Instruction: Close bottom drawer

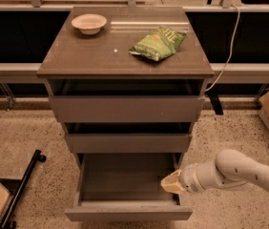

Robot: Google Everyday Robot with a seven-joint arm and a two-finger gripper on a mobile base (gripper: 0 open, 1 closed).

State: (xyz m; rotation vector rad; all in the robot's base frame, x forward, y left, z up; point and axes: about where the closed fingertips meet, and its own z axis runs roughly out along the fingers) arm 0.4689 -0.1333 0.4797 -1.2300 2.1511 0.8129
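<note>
Camera view: bottom drawer (129, 213) is pulled way out at 6 o'clock, below the cabinet (101, 56) top. Gripper (171, 182) sits by its right wall, about 5 o'clock; it's closed.

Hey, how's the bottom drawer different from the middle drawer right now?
The bottom drawer is pulled far out, interior showing; the middle drawer is only slightly open. The gripper is by the bottom drawer's right wall, below the middle drawer. Both have plain handleless fronts.
</note>
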